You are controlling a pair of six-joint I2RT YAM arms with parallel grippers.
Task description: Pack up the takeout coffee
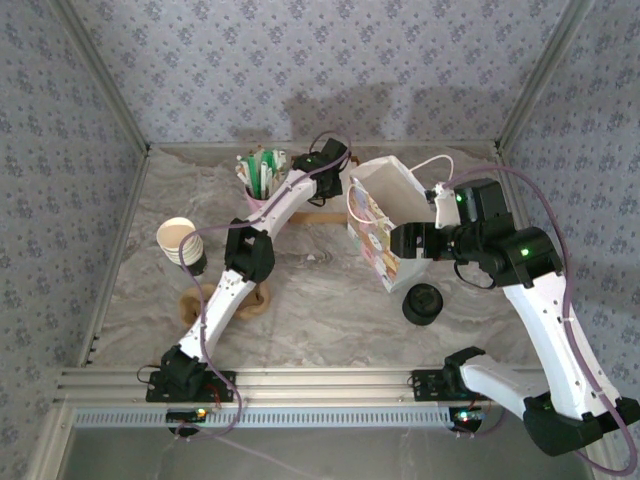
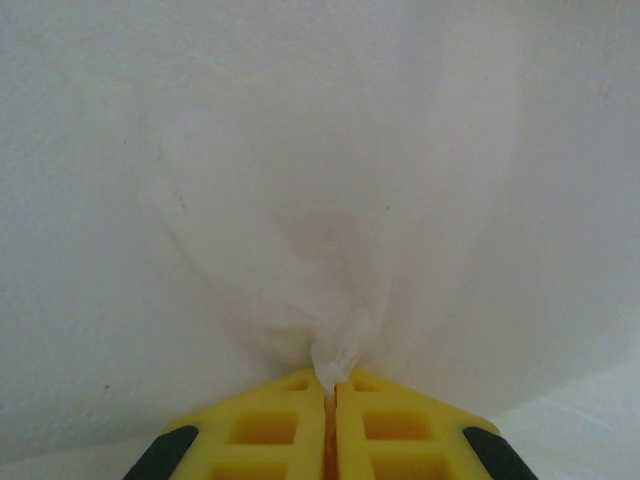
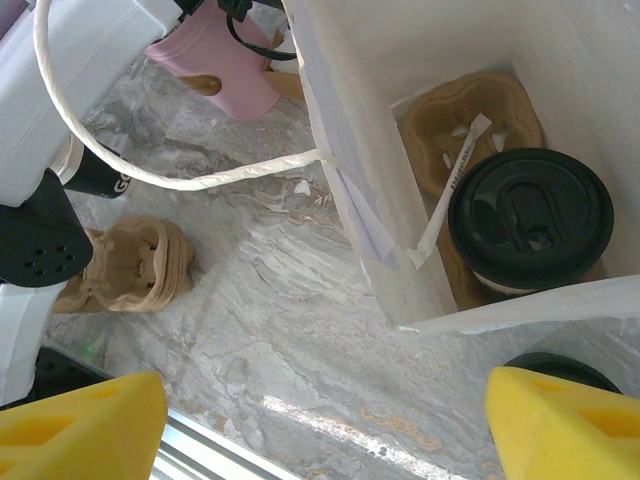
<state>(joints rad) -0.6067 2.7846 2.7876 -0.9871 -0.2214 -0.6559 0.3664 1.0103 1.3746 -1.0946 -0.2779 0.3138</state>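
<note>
Top external view, starting at the left edge of the marble table [image 1: 320, 290]: a stack of paper cups [image 1: 177, 238] stands there. Just right of it, a tan cardboard cup carrier [image 1: 258, 298] lies partly under the left arm. Towards the back edge sits a pink holder [image 1: 262, 182] stuffed with sticks. The left arm stretches past it to the white napkins left of the white paper bag [image 1: 385, 215], which stands upright and open near the back, right of centre.

Left wrist view now: the left gripper [image 2: 332, 400] has its yellow fingers [image 2: 270, 430] pressed together on a bunched pinch of a white napkin.

Over to the right wrist view, looking down into the bag: there's the takeout coffee [image 3: 530, 215], black lid up, seated in a brown carrier tray [image 3: 470, 105] on the bag's floor, with a paper-wrapped stick [image 3: 450, 180] leaning beside it.

Right of the bag and nearer the front edge, a squat pile of black lids [image 1: 422, 303] sits on the table.

The right gripper [image 3: 325, 420] hovers above the bag's rim, fingers spread wide, gripping nothing.
</note>
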